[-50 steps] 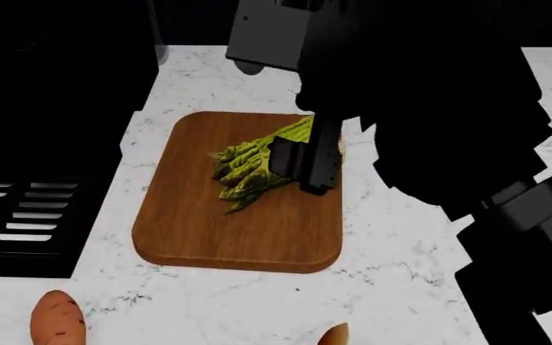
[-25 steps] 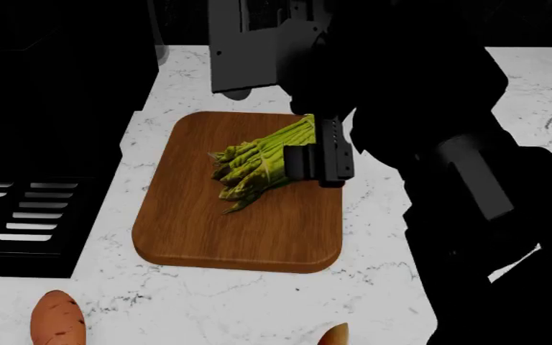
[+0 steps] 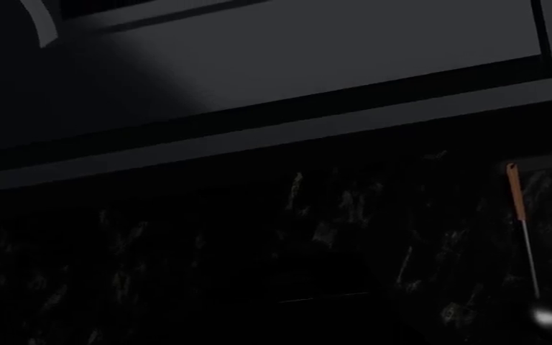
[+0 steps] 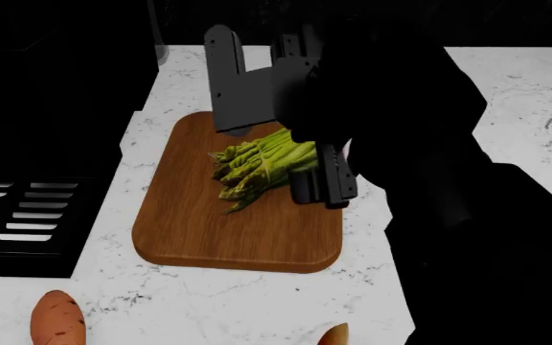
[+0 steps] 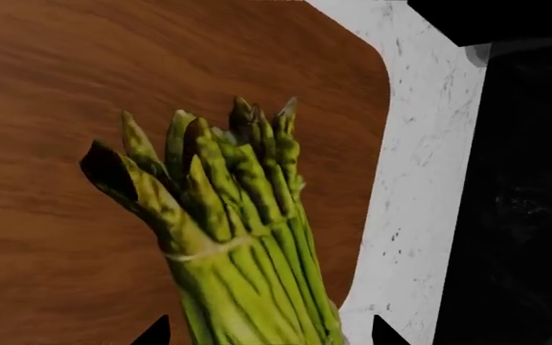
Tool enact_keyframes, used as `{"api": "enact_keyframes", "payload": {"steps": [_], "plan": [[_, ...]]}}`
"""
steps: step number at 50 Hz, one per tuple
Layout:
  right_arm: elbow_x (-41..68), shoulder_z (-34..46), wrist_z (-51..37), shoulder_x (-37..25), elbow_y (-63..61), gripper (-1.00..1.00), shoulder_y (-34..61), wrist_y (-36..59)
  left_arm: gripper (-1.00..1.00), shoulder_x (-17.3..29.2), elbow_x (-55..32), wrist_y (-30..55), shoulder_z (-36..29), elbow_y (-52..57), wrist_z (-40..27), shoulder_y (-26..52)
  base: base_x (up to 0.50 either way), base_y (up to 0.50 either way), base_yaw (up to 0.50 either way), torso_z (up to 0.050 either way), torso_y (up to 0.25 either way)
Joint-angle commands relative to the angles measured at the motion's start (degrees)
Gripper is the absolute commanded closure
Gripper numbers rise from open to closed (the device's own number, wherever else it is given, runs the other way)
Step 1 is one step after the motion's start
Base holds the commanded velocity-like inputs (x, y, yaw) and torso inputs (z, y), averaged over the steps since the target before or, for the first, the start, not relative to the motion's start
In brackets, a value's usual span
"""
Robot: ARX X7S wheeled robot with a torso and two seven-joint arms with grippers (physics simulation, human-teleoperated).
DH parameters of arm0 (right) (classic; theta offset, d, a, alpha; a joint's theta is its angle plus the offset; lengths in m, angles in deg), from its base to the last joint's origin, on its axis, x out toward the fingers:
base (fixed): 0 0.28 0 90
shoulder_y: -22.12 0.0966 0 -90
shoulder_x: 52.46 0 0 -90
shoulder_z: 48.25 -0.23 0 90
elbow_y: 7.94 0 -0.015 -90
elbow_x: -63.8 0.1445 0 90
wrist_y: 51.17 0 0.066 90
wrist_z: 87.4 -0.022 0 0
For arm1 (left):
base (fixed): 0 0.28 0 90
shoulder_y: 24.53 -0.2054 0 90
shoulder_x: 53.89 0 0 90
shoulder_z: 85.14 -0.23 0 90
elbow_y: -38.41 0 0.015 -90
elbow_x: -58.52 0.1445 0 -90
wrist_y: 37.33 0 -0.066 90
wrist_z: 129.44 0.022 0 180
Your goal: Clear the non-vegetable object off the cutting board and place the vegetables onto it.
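The asparagus bundle [image 4: 256, 167], green and tied with a band, lies on the reddish-brown cutting board [image 4: 199, 230]. My right gripper [image 4: 300, 171] is open and straddles the bundle's stalk part. In the right wrist view the bundle [image 5: 228, 237] fills the gap of the gripper [image 5: 268, 332], with a small space at each dark fingertip [image 5: 156, 332]. The sweet potato [image 4: 57, 320] lies on the counter at the near left. The mushroom [image 4: 335, 336] shows partly at the near edge. My left gripper is out of view.
The board lies on a white marble counter [image 4: 448, 100]. A black stove grate [image 4: 17, 215] is to the left of it. My right arm hides the counter's right side. The left wrist view shows a dark wall and a hanging orange-handled utensil [image 3: 517, 208].
My right gripper has come down lower over the asparagus, and the arm now covers more of the right side. The bundle has not moved.
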Motion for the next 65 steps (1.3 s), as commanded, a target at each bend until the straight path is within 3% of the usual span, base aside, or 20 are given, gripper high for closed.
{"api": "enact_keyframes", "payload": {"steps": [1, 24, 25, 45, 65], "plan": [[0.11, 5.47, -6.9, -0.25, 0.88, -1.0, -1.43, -3.95, -1.0, 0.19, -0.24, 0.71, 0.0, 0.6, -0.32, 0.21, 0.0, 0.0, 0.0, 0.0, 0.0], [5.25, 9.87, -9.77, -1.46, 0.89, -1.0, -3.93, -0.14, -1.0, 0.74, -0.96, 1.81, 0.28, 1.76, -0.66, 1.07, 0.0, 0.0, 0.0, 0.0, 0.0], [5.31, 9.95, -9.57, -1.49, 0.9, 1.0, -4.12, -0.15, -1.0, 0.86, -0.96, 1.74, 0.32, 1.76, -0.64, 0.92, 0.0, 0.0, 0.0, 0.0, 0.0], [5.74, 9.34, -8.5, -3.09, 0.89, 1.0, 0.65, 0.12, -1.0, 0.9, -2.25, 4.04, 1.91, 3.66, -1.07, 2.1, 0.0, 0.0, 0.0, -0.001, 0.0], [5.22, 9.29, -10.98, -8.47, 0.88, 1.0, 1.7, 7.45, -1.0, -0.07, -3.5, 5.33, 1.53, 4.44, -1.54, 4.27, 0.0, 0.0, 0.0, 0.0, 0.0]]}}
